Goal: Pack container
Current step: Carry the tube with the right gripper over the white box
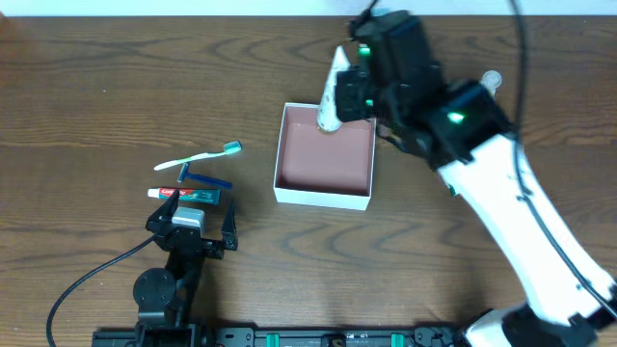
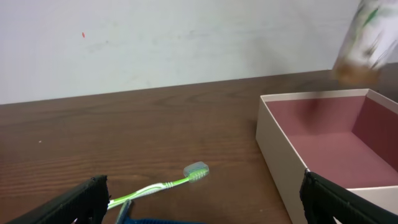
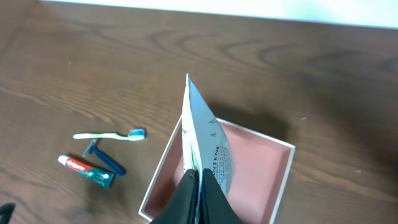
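Observation:
A white box with a pink inside (image 1: 324, 159) sits mid-table, also in the left wrist view (image 2: 329, 155) and the right wrist view (image 3: 261, 180). My right gripper (image 1: 349, 94) is shut on a white squeeze tube (image 1: 332, 92), held over the box's far edge; the tube (image 3: 202, 134) sticks out past the black fingers (image 3: 211, 193). A green toothbrush (image 1: 198, 158), a blue razor (image 1: 204, 179) and a small toothpaste tube (image 1: 185, 196) lie left of the box. My left gripper (image 1: 191, 229) stands open just in front of them, holding nothing; the toothbrush (image 2: 158, 186) lies ahead of it.
A black cable (image 1: 87, 280) runs from the left gripper toward the table's front edge. The right arm (image 1: 521, 212) reaches across the right side of the table. Bare wood lies around the box.

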Robot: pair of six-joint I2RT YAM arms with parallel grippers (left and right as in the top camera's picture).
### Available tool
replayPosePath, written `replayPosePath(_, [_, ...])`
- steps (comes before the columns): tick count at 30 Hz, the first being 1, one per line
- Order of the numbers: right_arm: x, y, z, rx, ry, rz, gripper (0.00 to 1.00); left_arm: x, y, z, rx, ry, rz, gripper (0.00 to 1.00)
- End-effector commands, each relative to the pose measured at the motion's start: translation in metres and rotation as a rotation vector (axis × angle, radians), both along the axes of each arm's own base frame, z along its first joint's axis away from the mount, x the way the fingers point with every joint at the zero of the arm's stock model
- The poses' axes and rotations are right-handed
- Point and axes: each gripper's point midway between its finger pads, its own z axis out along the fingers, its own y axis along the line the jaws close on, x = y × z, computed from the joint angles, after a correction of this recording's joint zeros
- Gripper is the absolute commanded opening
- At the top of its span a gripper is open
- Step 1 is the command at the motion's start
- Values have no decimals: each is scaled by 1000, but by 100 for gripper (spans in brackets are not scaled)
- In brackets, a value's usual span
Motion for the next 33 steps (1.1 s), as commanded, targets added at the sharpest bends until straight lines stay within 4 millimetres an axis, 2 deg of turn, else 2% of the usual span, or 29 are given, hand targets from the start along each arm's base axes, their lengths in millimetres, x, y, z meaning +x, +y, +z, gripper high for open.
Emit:
replayPosePath(1, [8,19,-7,15,-4,-6,2,0,-1,-17,9,48,-6,98])
replayPosePath(5, [21,35,-30,11,18,-5,1,0,-1,-17,9,48,-6,98])
replayPosePath(12, [37,46,-57,2,45,-20,2,0,-1,-17,9,48,-6,98])
replayPosePath(20, [51,58,-71,15,36,-20,1,0,-1,-17,9,48,-6,98])
replayPosePath(33, [56,72,-99,25,85,-13,1,0,-1,-17,9,48,-6,98])
